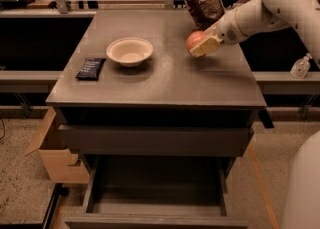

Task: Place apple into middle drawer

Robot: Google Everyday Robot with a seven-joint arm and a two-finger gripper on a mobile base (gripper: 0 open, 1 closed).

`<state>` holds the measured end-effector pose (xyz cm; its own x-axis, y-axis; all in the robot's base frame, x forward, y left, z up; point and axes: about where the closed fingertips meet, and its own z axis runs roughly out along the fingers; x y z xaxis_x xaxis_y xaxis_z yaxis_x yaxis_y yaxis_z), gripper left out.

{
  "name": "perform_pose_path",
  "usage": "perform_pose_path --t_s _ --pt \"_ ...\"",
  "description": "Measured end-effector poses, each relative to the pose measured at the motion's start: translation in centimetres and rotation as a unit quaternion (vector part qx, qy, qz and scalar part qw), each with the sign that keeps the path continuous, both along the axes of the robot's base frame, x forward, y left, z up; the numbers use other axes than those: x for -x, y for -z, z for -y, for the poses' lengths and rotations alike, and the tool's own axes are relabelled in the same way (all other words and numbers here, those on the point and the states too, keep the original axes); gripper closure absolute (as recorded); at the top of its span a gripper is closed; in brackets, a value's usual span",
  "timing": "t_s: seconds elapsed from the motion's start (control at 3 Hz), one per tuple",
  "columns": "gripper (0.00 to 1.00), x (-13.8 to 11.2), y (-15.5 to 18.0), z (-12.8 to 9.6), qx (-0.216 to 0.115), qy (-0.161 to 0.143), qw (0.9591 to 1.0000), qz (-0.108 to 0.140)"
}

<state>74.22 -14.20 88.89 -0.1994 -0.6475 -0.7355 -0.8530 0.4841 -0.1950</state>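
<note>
**A:** Where does everything sit?

**B:** The cabinet top [170, 80] fills the middle of the frame. The middle drawer [155, 193] is pulled open at the bottom.

**A:** And the apple?

**B:** The apple [193, 39] is at upper right, just in front of the snack bag [202, 0]. The gripper [200, 48] is pinching it at the tabletop or barely above it.

**A:** What could go wrong?

**B:** The hold looks off-centre to me, so the round fruit might slip out on the long way down. A careless swing could topple the bag or clip the grey panel [155, 140] above the opening. The bowl [112, 53] is well apart, to the left.
</note>
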Motion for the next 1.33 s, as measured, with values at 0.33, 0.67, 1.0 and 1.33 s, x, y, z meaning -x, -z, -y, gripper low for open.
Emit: perform_pose_path --t_s 0.33,0.67,1.0,1.33 --pt "1.0 1.8 -3.6 -0.9 0.014 -0.021 0.9993 0.026" --pt "1.0 5.8 -6.5 -1.3 0.029 -0.051 0.9982 0.017" --pt "1.0 5.8 -6.5 -1.3 0.029 -0.051 0.9982 0.017" --pt "1.0 8.4 -5.8 -1.5 0.03 -0.083 0.9961 0.009"
